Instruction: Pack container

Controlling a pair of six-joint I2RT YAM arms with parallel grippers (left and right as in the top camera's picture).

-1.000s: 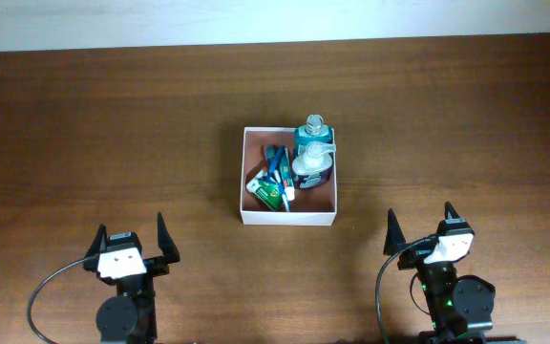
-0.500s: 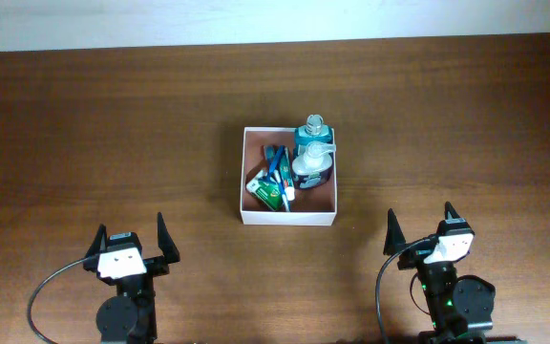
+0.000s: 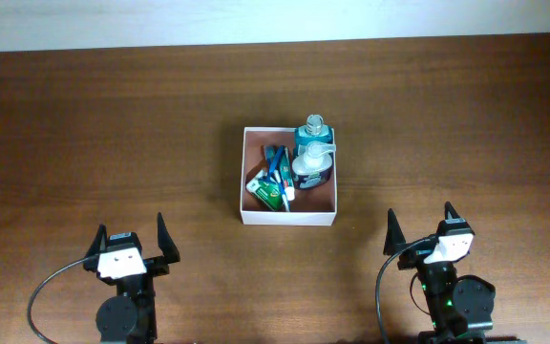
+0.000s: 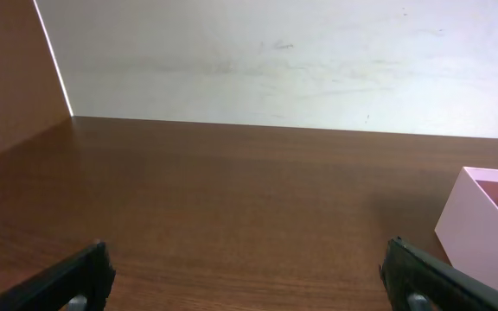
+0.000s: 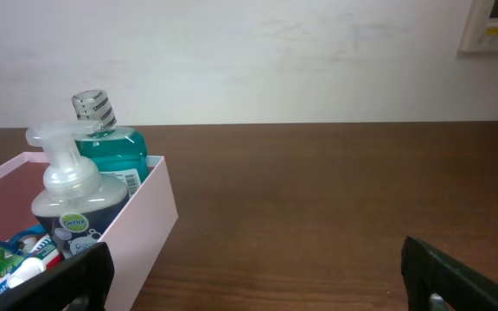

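Black and tapering to points, the fingers point(image 4: 69, 281) of the left gripper point(image 3: 130, 229) stand spread wide with only bare wood between them; it grips nothing. The right gripper point(image 3: 419, 218) matches it, its dark fingers splayed to either edge of its wrist view, released and empty. Each carries a small white block behind the fingers, and a thin black cable loops out near the base of each arm. Both sit at the near edge of the table point(image 3: 113, 124), a broad slab of reddish-brown wood with fine lengthwise grain and a dull sheen.

Well apart from both grippers, about midway between them and farther up the table, rests the container point(image 3: 287, 219). It is a square, shallow box with thin matte white walls, and its reddish-brown floor shows in the near right part. In its far right corner stands a teal bottle point(image 3: 313, 134) of translucent plastic with a ribbed clear cap. Just in front of that is a rounded dark-blue pump bottle point(image 3: 311, 167) with a white pump head and a label. The left half holds a jumble of blue toothbrushes point(image 3: 275, 164) lying slantwise over a green-and-white tube point(image 3: 267, 195).

Beyond the table rises a plain white wall point(image 4: 275, 60), faintly scuffed. A pale plastic panel point(image 5: 494, 26) is mounted on it.
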